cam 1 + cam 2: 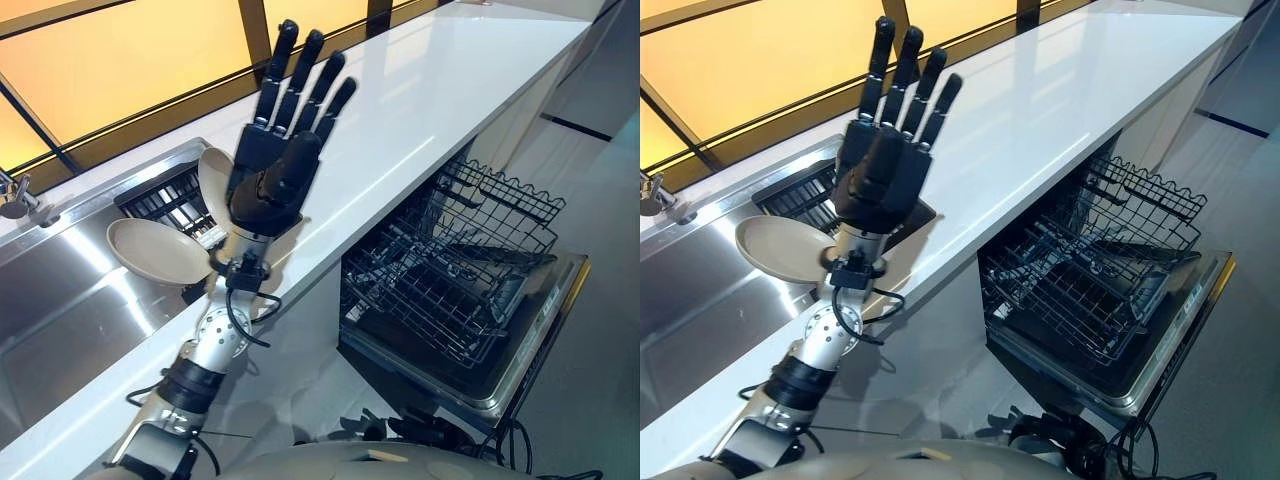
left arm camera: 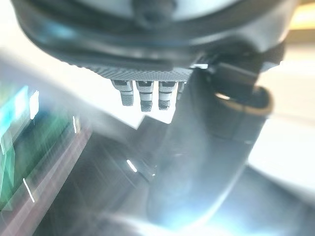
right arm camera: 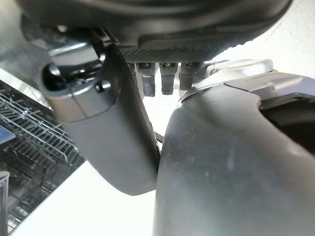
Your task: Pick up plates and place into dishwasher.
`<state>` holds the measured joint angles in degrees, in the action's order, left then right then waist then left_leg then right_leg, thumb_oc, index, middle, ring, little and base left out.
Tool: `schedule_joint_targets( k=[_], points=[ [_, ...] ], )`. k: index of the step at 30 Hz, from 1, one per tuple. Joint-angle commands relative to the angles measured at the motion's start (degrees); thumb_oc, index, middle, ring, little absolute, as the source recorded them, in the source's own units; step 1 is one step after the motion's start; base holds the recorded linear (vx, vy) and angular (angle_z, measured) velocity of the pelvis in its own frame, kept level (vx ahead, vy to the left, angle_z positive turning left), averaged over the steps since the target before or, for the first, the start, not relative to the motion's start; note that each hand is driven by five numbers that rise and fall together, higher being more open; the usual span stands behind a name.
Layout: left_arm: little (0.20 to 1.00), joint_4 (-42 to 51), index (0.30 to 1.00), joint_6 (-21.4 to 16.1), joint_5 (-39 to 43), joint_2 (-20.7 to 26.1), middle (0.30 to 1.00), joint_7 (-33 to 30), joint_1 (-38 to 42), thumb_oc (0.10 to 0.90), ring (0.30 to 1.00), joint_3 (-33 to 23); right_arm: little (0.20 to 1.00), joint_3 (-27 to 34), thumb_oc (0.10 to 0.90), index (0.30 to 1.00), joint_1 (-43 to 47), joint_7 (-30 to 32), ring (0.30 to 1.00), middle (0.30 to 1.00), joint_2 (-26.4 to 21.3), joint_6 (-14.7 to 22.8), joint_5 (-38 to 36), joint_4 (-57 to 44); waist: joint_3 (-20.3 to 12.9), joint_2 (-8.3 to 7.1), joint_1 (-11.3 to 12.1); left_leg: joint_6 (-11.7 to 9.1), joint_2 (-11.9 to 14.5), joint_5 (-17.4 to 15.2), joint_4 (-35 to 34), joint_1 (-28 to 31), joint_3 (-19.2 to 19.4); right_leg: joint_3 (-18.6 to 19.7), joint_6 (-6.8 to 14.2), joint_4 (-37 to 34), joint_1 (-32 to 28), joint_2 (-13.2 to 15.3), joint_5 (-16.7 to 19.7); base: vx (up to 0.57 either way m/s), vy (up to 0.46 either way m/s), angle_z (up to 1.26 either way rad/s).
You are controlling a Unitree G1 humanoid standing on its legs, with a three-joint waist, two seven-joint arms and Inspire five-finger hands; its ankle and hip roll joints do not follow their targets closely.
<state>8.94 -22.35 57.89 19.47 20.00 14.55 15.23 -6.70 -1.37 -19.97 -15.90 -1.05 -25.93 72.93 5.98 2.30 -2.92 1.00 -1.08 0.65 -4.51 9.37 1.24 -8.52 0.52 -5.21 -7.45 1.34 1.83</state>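
1. Left hand (image 1: 275,175) was raised above the sink (image 1: 70,300), fingers straight and spread, holding nothing.
2. Right hand (image 3: 113,142) appeared in its wrist view, low beside the dishwasher; fingertips visible, fingers mostly spread.
3. Plates (image 1: 160,250) sat in the sink beside a dark rack (image 1: 165,195): one beige plate lying tilted, another standing behind the left hand. None picked yet.
4. Step judged: reach toward the plates, task barely begun.
5. Next move likely calls for lowering the left hand to a plate's rim and closing on it, then carrying it over the white surface (image 1: 430,90) to the dishwasher.
6. Dishwasher basket (image 1: 450,270) was pulled out, wire racks looked empty, well apart from the sink.
7. In the way: the sink wall and the surface's edge between plates and basket; the dark rack crowds the plates.
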Motion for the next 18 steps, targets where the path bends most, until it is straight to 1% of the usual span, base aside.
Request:
schedule_joint_targets(
  k=[1,2,3,4,5,6,7,8,10,11,12,13,14,16,18],
  points=[
    [0.9,9.19,0.9,-7.73,-25.23,3.94,0.9,-14.06,2.88,0.8,0.9,-7.96,0.9,-1.3,0.8,0.9,-0.13,-1.31,0.9,0.9,1.24,-1.11,-1.64,1.83,0.04,-0.52,2.66,0.68,-3.69,-8.65,8.39,-3.41,-1.03,0.29,-0.36,6.01,-0.19,-3.78,-9.33,-0.03,-0.012,0.13],
    [0.9,9.51,0.9,-7.59,-26.62,4.61,0.9,-15.55,2.73,0.8,0.9,-8.73,0.9,-1.24,0.8,0.9,-0.14,-1.35,0.9,0.9,1.15,-1.11,-1.79,1.87,0.06,-0.56,2.81,0.73,-3.68,-8.61,8.25,-3.39,-1.15,0.16,-0.38,6.1,-0.21,-3.79,-9.4,-0.02,-0.011,0.1],
    [0.9,9.88,0.9,-7.53,-33.25,6.03,0.9,-19.57,2.44,0.8,0.9,-10.3,0.9,-1.06,0.8,0.9,-0.17,-1.61,0.9,0.9,0.94,-1.02,-2.08,1.96,0.05,-0.62,3.14,0.86,-3.61,-8.45,7.75,-3.23,-1.31,-0.1,-0.4,6.27,-0.24,-3.83,-9.55,-0.01,-0.009,0.06],
    [0.9,10.77,0.9,-5.76,-42.6,8.94,0.9,-24.09,1.9,0.8,0.9,-13.93,0.9,-0.54,0.8,0.9,-0.23,-2.1,0.9,0.9,0.8,-0.8,-2.6,2.23,-0.21,-0.57,3.74,0.93,-3.3,-7.62,5.95,-2.74,-1.47,-0.67,-0.37,6.66,-0.16,-3.98,-9.9,0.0,-0.008,0.06],
    [0.9,10.98,0.9,-4.04,-45.9,10.33,0.9,-25.58,1.77,0.8,0.9,-15.3,0.9,-0.41,0.8,0.9,-0.29,-2.23,0.9,0.9,0.75,-0.74,-2.87,2.22,-0.38,-0.47,3.95,0.89,-3.15,-7.15,5.05,-2.56,-1.51,-0.89,-0.35,6.76,-0.11,-4.07,-10.03,0.0,-0.005,0.1],
    [0.9,11.1,0.9,-3.29,-47.28,10.69,0.9,-26.19,1.69,0.8,0.9,-15.63,0.9,-0.42,0.8,0.9,-0.3,-2.27,0.9,0.9,0.76,-0.7,-2.96,2.22,-0.43,-0.48,3.96,0.87,-3.12,-6.93,4.64,-2.44,-1.55,-0.97,-0.34,6.81,-0.1,-4.08,-10.1,0.01,0.001,0.14],
    [0.9,10.17,0.9,0.96,-56.07,14.85,0.9,-28.82,1.53,0.8,0.9,-18.15,0.9,0.11,0.8,0.9,-0.74,-2.23,0.9,0.9,0.8,-0.63,-3.46,1.6,-0.87,-0.15,4.26,0.52,-2.72,-5.3,1.72,-2.0,-1.8,-1.64,-0.18,6.87,-0.06,-4.27,-10.4,0.02,0.005,0.2],
    [0.9,9.27,0.9,3.3,-60.69,17.09,0.9,-28.79,1.59,0.8,0.9,-19.27,0.9,0.39,0.8,0.9,-0.97,-2.01,0.9,0.9,0.74,-0.7,-3.65,1.14,-1.0,0.04,4.33,0.22,-2.53,-4.54,0.54,-1.88,-1.77,-1.96,-0.09,6.81,-0.07,-4.36,-10.51,0.02,0.01,0.18],
    [0.9,7.88,0.9,5.56,-64.83,20.85,0.9,-29.59,1.84,0.8,0.9,-20.85,0.9,0.83,0.8,0.9,-0.96,-1.37,0.9,0.9,0.68,-1.04,-3.7,0.69,-1.12,0.29,4.37,-0.09,-2.4,-4.16,0.04,-1.88,-1.71,-2.33,0.03,6.82,-0.03,-4.31,-10.66,0.01,0.02,0.11],
    [0.9,7.13,0.9,7.45,-68.86,23.09,0.9,-30.6,1.87,0.8,0.9,-21.94,0.9,1.02,0.8,0.9,-0.94,-1.07,0.9,0.9,0.65,-1.35,-3.6,0.46,-1.17,0.37,4.39,-0.13,-2.45,-4.2,0.17,-1.92,-1.7,-2.45,0.08,6.91,0.07,-4.21,-10.73,0.01,0.034,0.12],
    [0.9,6.42,0.9,7.96,-70.25,24.57,0.9,-31.54,1.81,0.8,0.9,-22.81,0.9,1.07,0.8,0.9,-0.88,-1.0,0.9,0.9,0.57,-1.6,-3.37,0.28,-1.18,0.38,4.38,-0.08,-2.53,-4.41,0.47,-1.95,-1.61,-2.48,0.08,7.0,0.14,-4.09,-10.8,0.01,0.051,0.12],
    [0.9,4.59,0.9,9.29,-72.2,27.93,0.9,-32.38,1.45,0.8,0.9,-24.88,0.9,1.14,0.8,0.9,-0.9,-1.32,0.9,0.9,0.22,-2.08,-2.79,-0.07,-1.2,0.53,4.43,0.04,-2.65,-4.89,1.28,-2.11,-1.34,-2.47,0.06,7.09,0.26,-3.87,-10.84,0.01,0.052,0.08],
    [0.9,3.17,0.9,10.47,-74.23,30.13,0.9,-33.68,0.9,0.8,0.9,-26.27,0.9,1.2,0.8,0.9,-0.95,-1.58,0.9,0.9,0.04,-2.47,-2.29,-0.45,-1.18,0.56,4.44,0.15,-2.83,-5.41,2.31,-2.37,-1.1,-2.39,0.07,7.22,0.37,-3.67,-10.82,0.0,0.062,0.01],
    [0.9,-1.78,0.9,11.36,-75.97,36.18,0.9,-37.61,-1.38,0.8,0.9,-29.99,0.9,0.64,0.8,0.9,-1.28,-1.09,0.9,0.9,-0.14,-3.96,-2.01,-2.63,-0.97,0.8,4.45,0.64,-3.12,-6.35,4.37,-2.95,-0.42,-1.94,0.09,7.49,0.52,-3.29,-10.66,0.01,0.055,-0.06],
    [0.9,-4.89,0.9,13.01,-77.32,40.1,0.9,-40.12,-3.09,0.8,0.9,-32.73,0.9,0.32,0.8,0.9,-1.75,-0.38,0.9,0.9,-0.12,-4.62,-1.85,-3.95,-0.96,1.11,4.47,0.86,-3.13,-6.29,4.19,-2.91,-0.01,-1.73,0.23,7.33,0.51,-3.25,-10.44,0.02,0.044,-0.07]
  ],
)
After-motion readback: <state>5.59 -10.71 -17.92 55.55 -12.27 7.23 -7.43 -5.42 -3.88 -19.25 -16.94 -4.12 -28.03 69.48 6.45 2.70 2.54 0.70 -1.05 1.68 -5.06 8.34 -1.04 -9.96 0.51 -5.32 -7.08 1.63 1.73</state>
